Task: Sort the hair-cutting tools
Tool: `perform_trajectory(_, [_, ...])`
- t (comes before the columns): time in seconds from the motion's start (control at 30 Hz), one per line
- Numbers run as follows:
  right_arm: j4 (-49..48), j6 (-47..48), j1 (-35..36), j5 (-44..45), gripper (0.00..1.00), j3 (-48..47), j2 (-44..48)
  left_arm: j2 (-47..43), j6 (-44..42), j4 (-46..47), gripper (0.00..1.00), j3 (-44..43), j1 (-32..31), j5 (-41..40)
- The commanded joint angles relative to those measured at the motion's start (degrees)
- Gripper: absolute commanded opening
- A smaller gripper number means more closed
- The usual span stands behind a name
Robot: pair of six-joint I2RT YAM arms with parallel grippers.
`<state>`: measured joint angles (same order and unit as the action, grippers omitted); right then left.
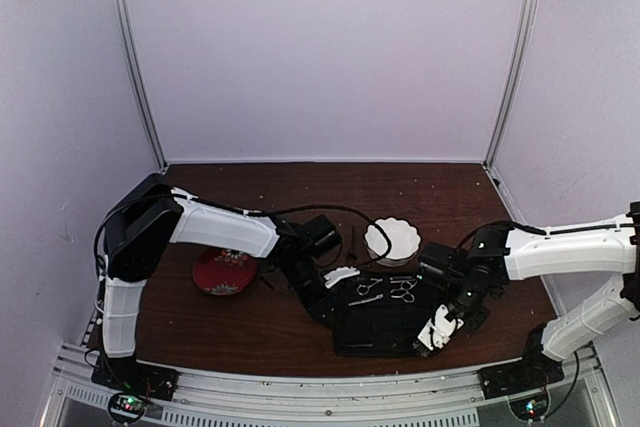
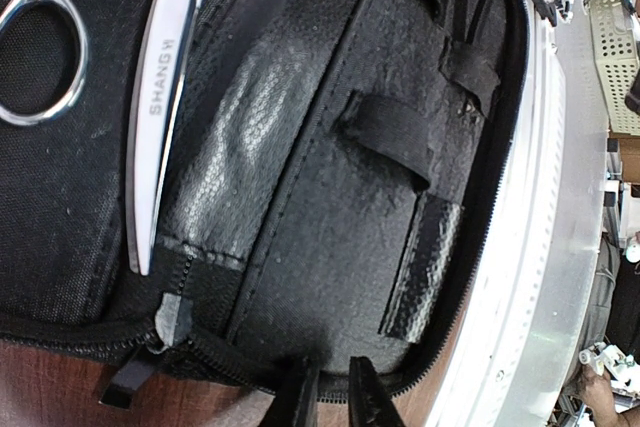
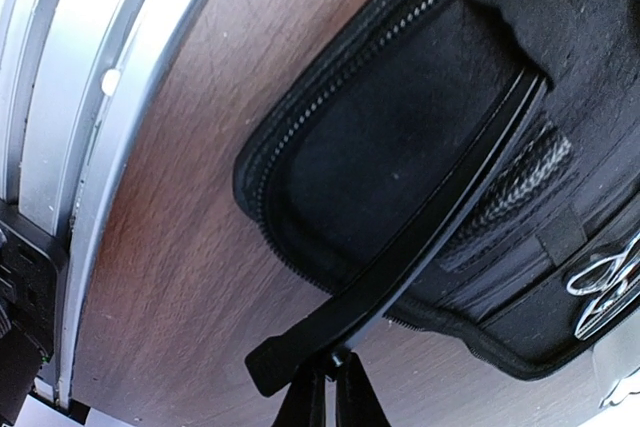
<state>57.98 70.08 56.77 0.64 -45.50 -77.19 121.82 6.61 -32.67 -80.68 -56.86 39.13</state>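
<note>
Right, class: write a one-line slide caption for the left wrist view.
Silver scissors lie on the open black case, with the left end effector at its zipped edge.

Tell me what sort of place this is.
Probably a robot lab booth: white panel walls on aluminium posts, left arm and right arm bolted to a metal rail at the table edge.

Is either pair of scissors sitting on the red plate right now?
No, one pair of scissors and the other pair both lie on the open black case, apart from the red plate.
</note>
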Motion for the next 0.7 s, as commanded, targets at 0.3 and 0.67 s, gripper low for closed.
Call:
perform_trajectory(0.3, [-2.26, 1.19, 0.92, -3.20, 0.00, 2.16, 0.43, 2.87, -0.17, -0.29, 0.16, 0.66, 0.35, -8.59])
perform_trajectory(0.67, [-6.50, -0.84, 3.21, -5.64, 0.00, 0.02, -1.58, 3.07, -0.11, -0.47, 0.16, 0.70, 0.35, -8.32])
